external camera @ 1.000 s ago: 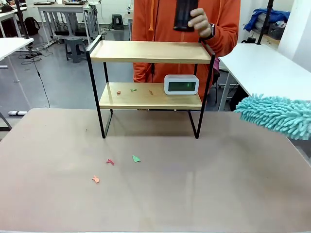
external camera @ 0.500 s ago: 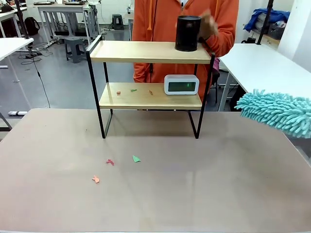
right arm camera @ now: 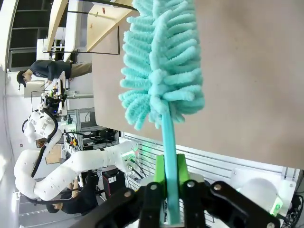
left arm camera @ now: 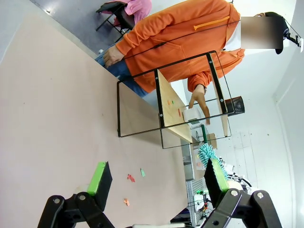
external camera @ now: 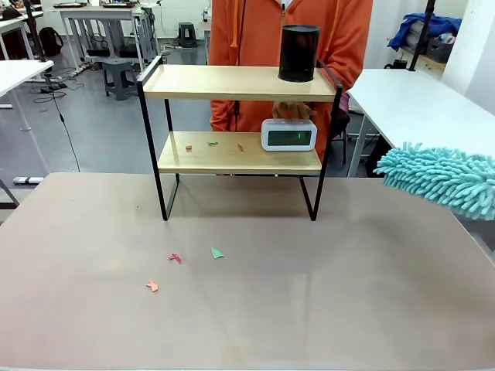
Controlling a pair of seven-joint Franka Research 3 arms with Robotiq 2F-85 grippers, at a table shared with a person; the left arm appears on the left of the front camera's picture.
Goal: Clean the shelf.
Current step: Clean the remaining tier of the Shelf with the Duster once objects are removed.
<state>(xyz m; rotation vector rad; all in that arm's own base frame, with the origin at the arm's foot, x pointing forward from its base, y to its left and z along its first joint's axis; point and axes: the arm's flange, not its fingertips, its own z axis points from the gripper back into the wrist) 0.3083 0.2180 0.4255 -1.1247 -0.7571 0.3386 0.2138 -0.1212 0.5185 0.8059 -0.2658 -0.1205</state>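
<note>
Your right hand (right arm camera: 171, 173) clamps the teal duster (external camera: 441, 179); black canister (external camera: 298, 52) now down on the shelf (external camera: 224, 81), person's hand (external camera: 292, 110) at the clock (external camera: 288, 134): wait.

1. The room is bright, and the light is white and even.
2. In the front view the shelf (external camera: 240, 81) makes only a soft, faint shadow on the table (external camera: 309, 309).
3. The front view is sharp, and the table top has a pale shine near its middle.
4. The left wrist view bends things, so the shelf's straight bars lean and spread, and the far wall is washed out white.
5. In the right wrist view the duster (right arm camera: 161, 61) is sharp and well lit, and the room's edges curve.
</note>
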